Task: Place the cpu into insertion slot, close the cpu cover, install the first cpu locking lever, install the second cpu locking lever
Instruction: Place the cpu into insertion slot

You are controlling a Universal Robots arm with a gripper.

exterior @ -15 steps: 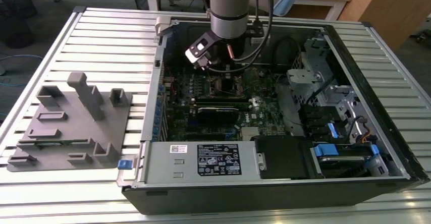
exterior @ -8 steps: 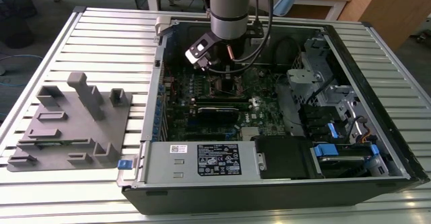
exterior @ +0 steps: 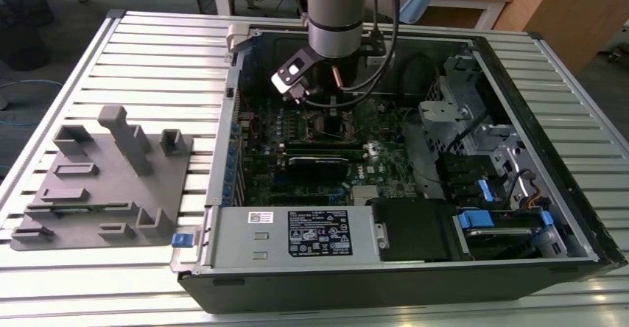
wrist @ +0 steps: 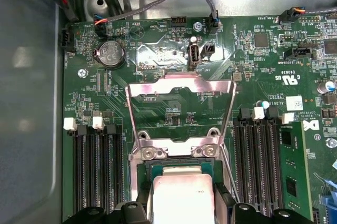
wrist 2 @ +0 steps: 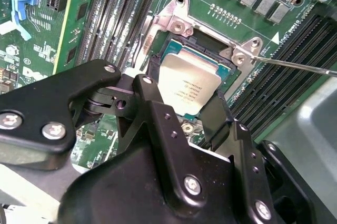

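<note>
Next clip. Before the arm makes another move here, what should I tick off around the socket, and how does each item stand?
1. The cpu is lined up with the insertion slot: ok, it lies inside the socket outline in the second wrist view.
2. The cpu is seated flat: cannot tell.
3. The cpu cover is out of the way: ok, it stands swung up off the socket in the first wrist view.
4. The locking lever is unlatched: ok, its thin rod sticks out to the side, off the socket.
5. The tool has let go of the cpu: cannot tell; it straddles the chip.
</note>
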